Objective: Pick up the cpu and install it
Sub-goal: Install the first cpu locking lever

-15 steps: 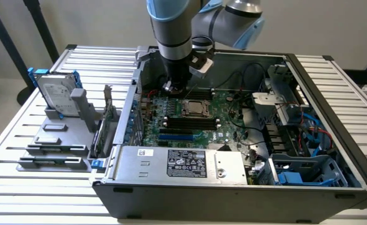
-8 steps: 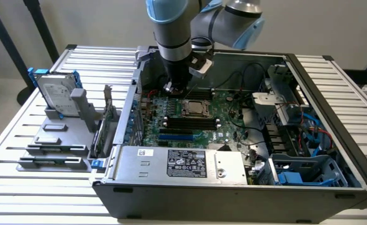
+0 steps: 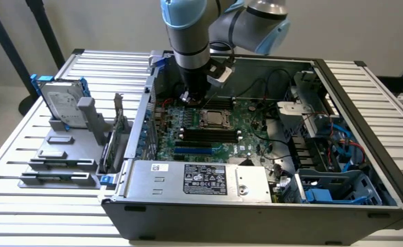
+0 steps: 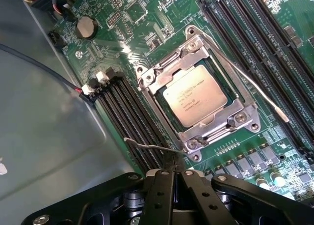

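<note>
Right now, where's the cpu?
The cpu sits in the socket on the motherboard, flanked by memory slots. In the exterior view that is near the middle of the open case.

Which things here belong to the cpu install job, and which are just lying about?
Job: square silver-topped cpu seated in its metal socket frame; thin wire socket lever; shut black tool beside that lever.
Lying about: silver hard drive with blue brackets; grey parts stand; silver power supply box.
</note>
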Available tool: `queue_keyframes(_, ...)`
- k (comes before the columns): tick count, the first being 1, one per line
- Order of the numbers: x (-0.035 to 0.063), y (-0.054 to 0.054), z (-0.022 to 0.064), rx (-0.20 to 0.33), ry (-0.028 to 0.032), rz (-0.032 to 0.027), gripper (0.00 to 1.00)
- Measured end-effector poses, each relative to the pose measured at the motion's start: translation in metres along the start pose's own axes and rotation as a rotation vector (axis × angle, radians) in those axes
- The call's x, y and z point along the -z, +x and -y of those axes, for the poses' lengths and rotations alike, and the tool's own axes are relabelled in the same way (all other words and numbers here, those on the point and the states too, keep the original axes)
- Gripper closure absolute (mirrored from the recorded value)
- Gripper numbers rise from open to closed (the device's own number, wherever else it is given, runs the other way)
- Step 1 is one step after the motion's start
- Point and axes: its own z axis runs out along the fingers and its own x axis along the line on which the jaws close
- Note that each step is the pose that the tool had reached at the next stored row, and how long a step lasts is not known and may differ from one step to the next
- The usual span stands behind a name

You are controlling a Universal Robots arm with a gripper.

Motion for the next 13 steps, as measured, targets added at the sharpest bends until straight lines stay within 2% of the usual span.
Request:
queue_keyframes(3,-0.0007,0.0004,0.0003,0.001,-0.0041,0.0061,0.89)
queue_keyframes(6,-0.0015,0.001,-0.0003,0.002,-0.0066,0.0095,0.89)
queue_keyframes(13,-0.0027,0.0036,-0.0041,0.002,-0.0077,0.0113,0.89)
